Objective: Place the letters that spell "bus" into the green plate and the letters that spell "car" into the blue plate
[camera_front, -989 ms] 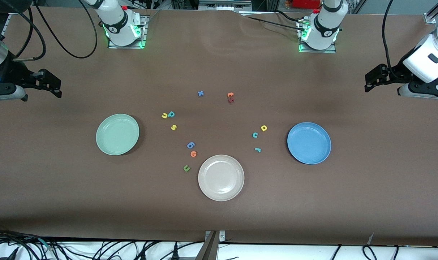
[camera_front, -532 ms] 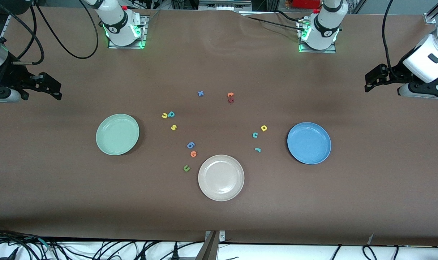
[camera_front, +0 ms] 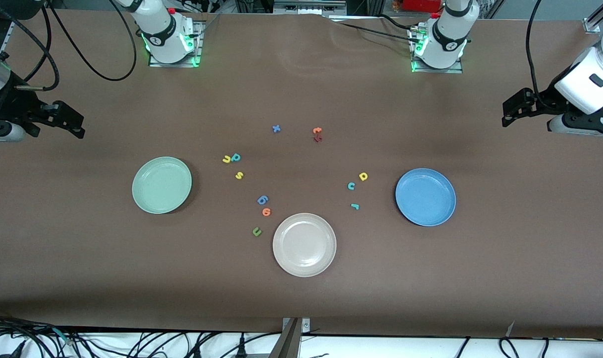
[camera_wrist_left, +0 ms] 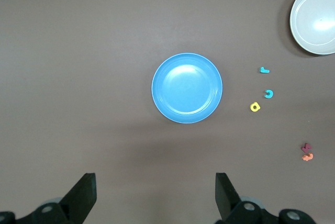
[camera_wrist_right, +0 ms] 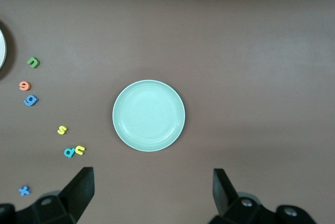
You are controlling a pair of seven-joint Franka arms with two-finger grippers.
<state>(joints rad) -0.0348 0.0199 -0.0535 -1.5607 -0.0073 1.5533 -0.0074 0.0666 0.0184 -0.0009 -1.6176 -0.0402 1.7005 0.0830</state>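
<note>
The green plate lies toward the right arm's end, with the teal b, yellow u and yellow s on the table beside it. Near the blue plate lie the teal c, yellow a and teal r. Both plates hold nothing. My right gripper hangs open and empty over its table end. My left gripper is likewise open and empty over its own end.
A beige plate sits nearest the front camera. Scattered between the plates are a blue x, an orange t on a dark red letter, blue and orange 6-like letters, and an olive u.
The right arm's wrist has shifted slightly at its end of the table. The left arm, the plates and the letters have not moved.
</note>
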